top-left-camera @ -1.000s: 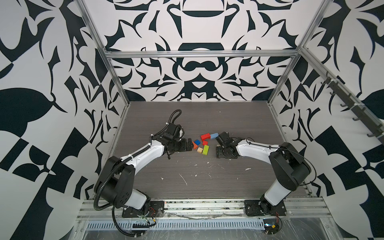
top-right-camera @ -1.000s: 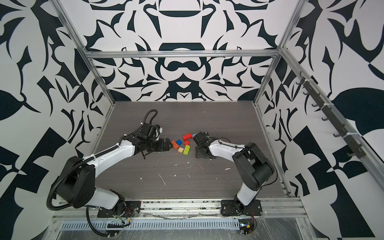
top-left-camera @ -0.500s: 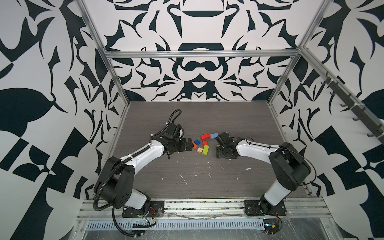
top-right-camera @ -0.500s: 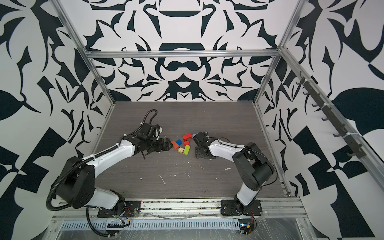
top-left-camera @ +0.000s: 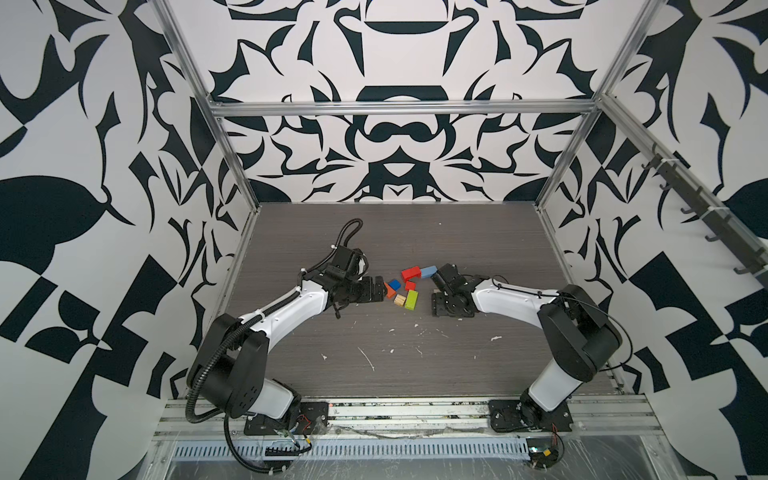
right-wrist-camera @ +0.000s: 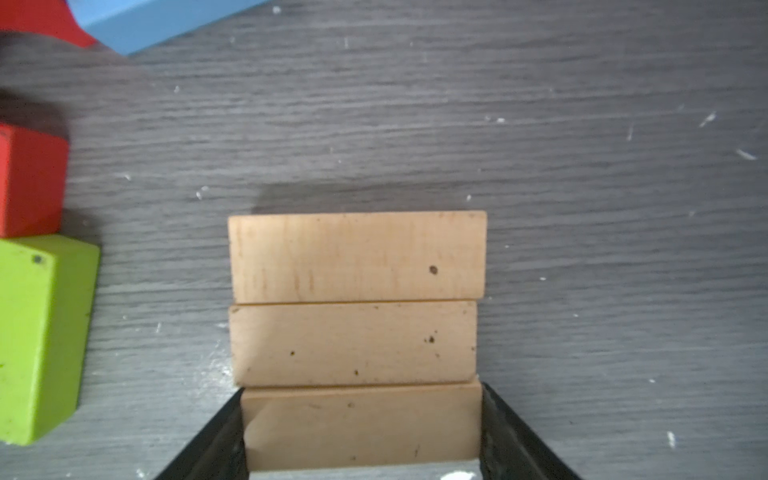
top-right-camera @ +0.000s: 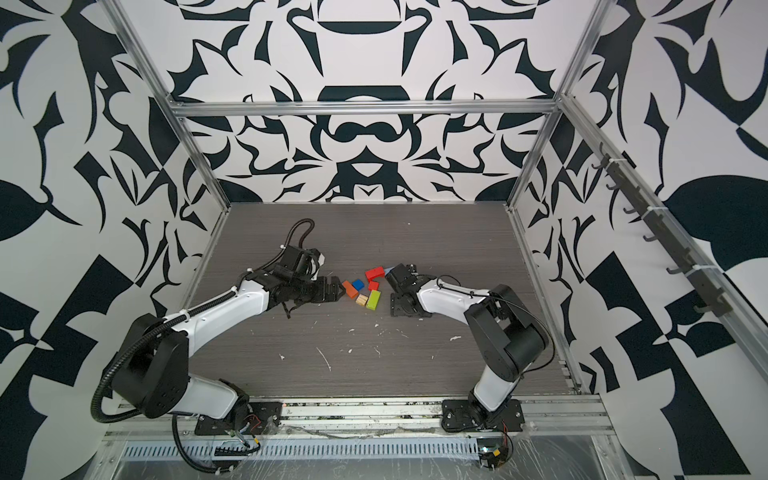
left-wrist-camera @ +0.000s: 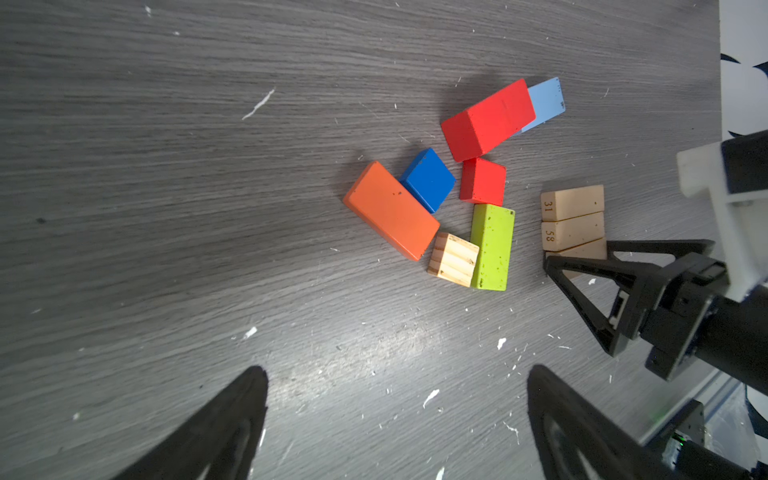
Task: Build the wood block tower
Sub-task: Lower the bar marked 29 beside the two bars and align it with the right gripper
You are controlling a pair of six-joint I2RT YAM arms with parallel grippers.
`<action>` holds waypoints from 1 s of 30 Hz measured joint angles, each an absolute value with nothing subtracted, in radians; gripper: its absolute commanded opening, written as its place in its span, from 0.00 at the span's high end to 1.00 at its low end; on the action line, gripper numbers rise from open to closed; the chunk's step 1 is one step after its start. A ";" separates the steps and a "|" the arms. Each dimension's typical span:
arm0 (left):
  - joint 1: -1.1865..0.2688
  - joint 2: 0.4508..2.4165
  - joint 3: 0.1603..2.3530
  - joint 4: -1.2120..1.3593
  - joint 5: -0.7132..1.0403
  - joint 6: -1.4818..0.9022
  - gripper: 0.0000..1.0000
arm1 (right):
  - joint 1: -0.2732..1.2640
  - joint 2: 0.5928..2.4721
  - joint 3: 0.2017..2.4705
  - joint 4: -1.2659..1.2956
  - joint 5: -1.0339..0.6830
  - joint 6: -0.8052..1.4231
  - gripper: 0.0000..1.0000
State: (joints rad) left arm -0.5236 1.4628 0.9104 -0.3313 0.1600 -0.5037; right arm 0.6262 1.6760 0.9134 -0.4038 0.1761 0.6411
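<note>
Right hand (right-wrist-camera: 361,395): clenched on the end tan bar (right-wrist-camera: 361,432) of a row of 3 lying touching on the tabletop (right-wrist-camera: 582,124); the other 2 lie just ahead of its fingertips. Left hand (left-wrist-camera: 397,370): released, empty; 7 coloured blocks (left-wrist-camera: 482,180) clustered ahead of it.

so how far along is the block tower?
Done: first tan bar and second tan bar lie flush side by side as a base row. In hand: right gripper shut on third tan bar, set against them. Idle: left gripper open, empty. To do: every coloured piece, orange bar to red cube, lies loose; nothing stacked yet.
</note>
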 measured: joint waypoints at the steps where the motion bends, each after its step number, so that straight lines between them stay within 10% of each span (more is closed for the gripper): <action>1: -0.524 1.463 0.910 -0.332 0.160 -0.504 0.00 | 0.627 1.676 0.914 -0.404 0.176 0.642 0.28; 30: -0.524 1.460 0.910 -0.334 0.157 -0.498 0.00 | 0.636 1.690 0.930 -0.423 0.188 0.643 0.28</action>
